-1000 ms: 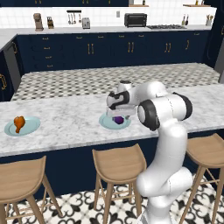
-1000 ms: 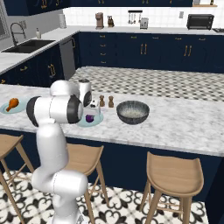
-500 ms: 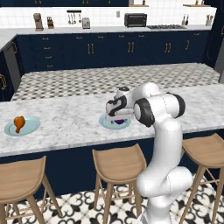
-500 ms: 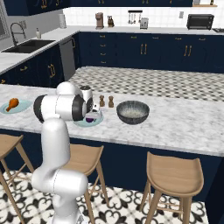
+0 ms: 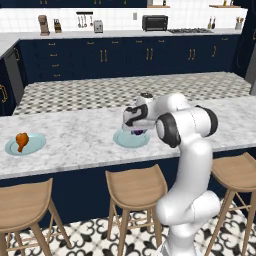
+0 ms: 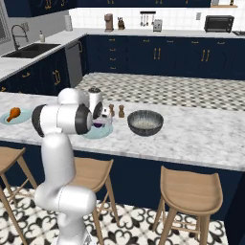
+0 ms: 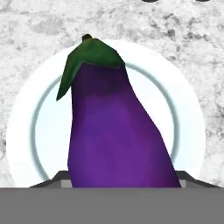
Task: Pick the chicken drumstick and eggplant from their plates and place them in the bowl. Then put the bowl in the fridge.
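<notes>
**Eggplant in the jaws, nothing in the bowl yet**

Eggplant (image 7: 113, 127) is held between the jaws, lifted above its plate (image 7: 188, 118). Drumstick (image 5: 21, 140) sits on the far plate (image 5: 35, 146), well off to the jaws' side. Bowl (image 6: 145, 122) waits empty nearby on the worktop (image 5: 75, 135). Both transfers and the fridge step remain. The arm is folded low, wrist pointing down over the plate.
</notes>
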Controlling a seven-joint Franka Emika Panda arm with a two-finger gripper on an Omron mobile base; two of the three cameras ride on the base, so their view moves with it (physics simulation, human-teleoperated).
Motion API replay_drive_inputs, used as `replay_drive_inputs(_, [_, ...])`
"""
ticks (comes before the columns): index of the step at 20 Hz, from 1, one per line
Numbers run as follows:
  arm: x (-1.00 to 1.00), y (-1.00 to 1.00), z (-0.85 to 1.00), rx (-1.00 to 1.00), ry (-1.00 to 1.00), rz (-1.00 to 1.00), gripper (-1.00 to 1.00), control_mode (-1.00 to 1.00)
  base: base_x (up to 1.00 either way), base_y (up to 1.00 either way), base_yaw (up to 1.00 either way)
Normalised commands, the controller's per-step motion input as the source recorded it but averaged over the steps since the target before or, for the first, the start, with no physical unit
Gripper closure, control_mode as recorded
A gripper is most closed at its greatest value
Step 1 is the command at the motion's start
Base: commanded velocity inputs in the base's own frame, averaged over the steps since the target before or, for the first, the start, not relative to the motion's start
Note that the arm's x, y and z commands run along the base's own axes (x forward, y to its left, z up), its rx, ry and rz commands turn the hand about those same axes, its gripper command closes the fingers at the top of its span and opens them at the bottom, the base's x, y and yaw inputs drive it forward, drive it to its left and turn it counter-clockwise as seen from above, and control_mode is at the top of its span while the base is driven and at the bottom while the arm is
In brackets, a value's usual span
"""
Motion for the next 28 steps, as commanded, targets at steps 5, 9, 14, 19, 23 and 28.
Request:
replay_drive_inputs(5, [-0.53, -0.75, 1.0, 0.04, -0.26, -0.04, 1.0, -1.0, 0.0, 0.0, 0.0])
replay_drive_inputs(9, [-0.45, -0.8, 0.99, 0.0, -0.15, -0.14, 1.0, -1.0, 0.0, 0.0, 0.0])
replay_drive_inputs(14, [-0.11, -0.8, 0.72, -0.04, 0.0, -0.29, 1.0, -1.0, 0.0, 0.0, 0.0])
replay_drive_inputs(19, [0.05, -0.99, 0.23, -0.04, 0.0, -0.21, 1.0, -1.0, 0.0, 0.0, 0.0])
replay_drive_inputs(23, [0.38, -0.67, -0.32, -0.04, 0.05, -0.01, 1.0, -1.0, 0.0, 0.0, 0.0])
replay_drive_inputs(28, [0.44, -0.18, -0.76, -0.04, 0.07, 0.02, 1.0, -1.0, 0.0, 0.0, 0.0])
